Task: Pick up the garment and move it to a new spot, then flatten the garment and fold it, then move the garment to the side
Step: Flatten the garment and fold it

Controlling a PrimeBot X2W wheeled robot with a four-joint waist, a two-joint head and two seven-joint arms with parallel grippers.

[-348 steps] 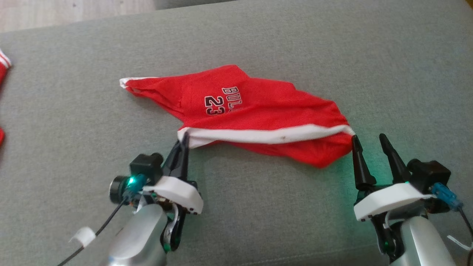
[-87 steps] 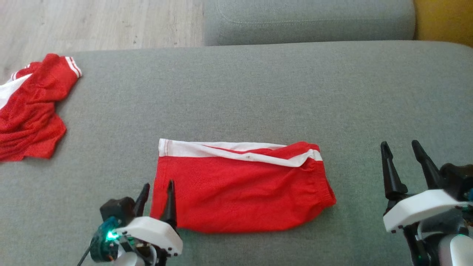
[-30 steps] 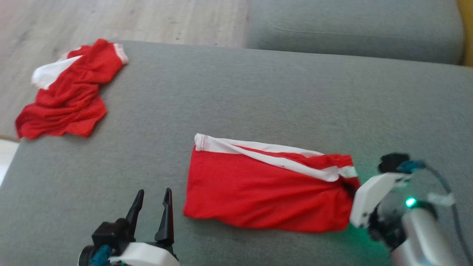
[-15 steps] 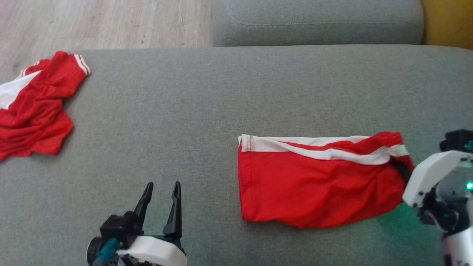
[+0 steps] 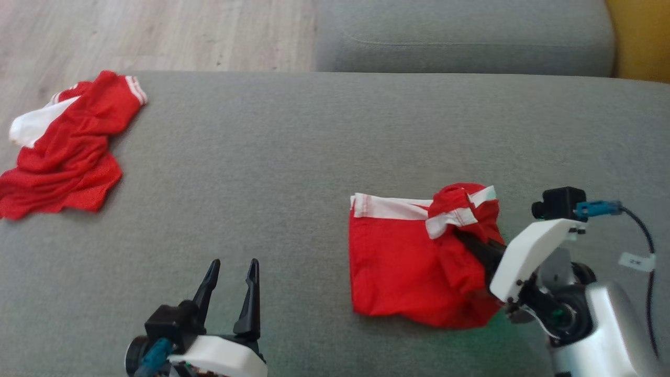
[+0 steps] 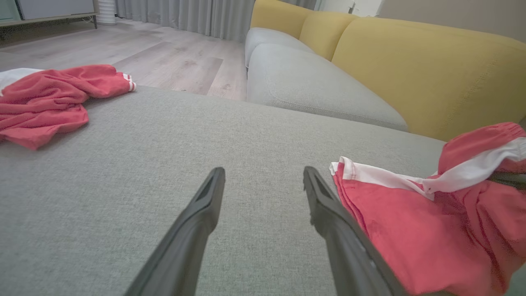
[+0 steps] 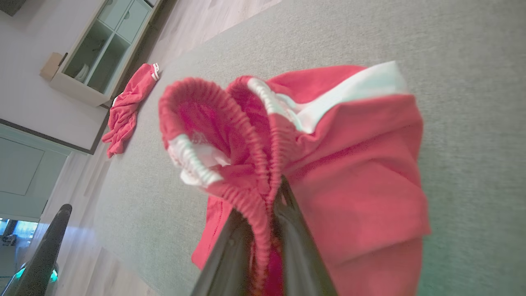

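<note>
The right gripper (image 7: 263, 201) has its two dark fingers pressed together on the gathered elastic waistband (image 7: 230, 107) of the red garment (image 7: 349, 164), pinching a fold of it between them. The cloth bunches up around the fingertips, and a white stripe (image 7: 353, 88) runs across its far side. It rests on the grey sofa cushion (image 7: 452, 61). Well apart to the left, a second red garment (image 7: 127, 109) lies crumpled near the cushion's edge. Beyond it a pale glass-fronted cabinet (image 7: 102, 45) stands against a white wall.
</note>
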